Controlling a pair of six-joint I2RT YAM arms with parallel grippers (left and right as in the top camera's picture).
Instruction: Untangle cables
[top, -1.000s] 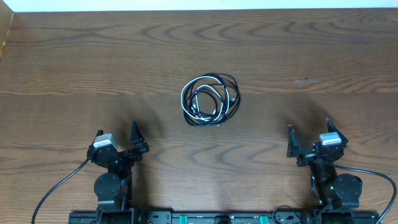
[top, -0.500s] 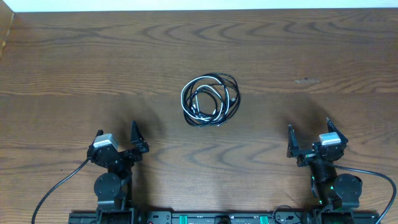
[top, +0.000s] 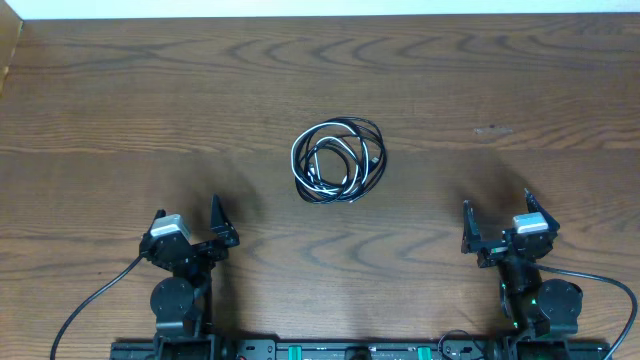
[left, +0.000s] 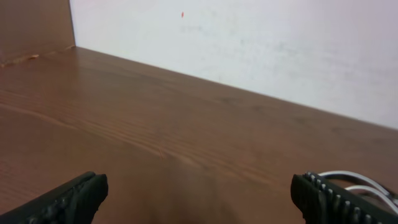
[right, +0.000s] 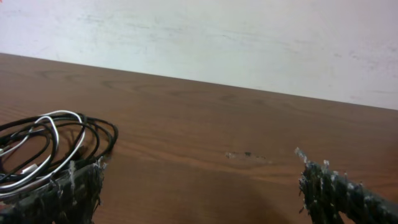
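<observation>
The cables (top: 338, 161), black with one white, lie in a tangled, roughly round coil at the middle of the table (top: 120, 100), showing no clear long axis. The left gripper (top: 187, 210) and right gripper (top: 497, 202) stand wide open and empty, well apart from the coil.

Cables (top: 338, 161) mid-table (top: 120, 120), ahead of, between both pincers.

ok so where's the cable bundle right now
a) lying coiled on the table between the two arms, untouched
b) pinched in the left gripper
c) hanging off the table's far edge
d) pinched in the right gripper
A: the cables lie in a tangled coil on the table, well ahead of the left gripper and the right gripper, both open and empty.
</observation>
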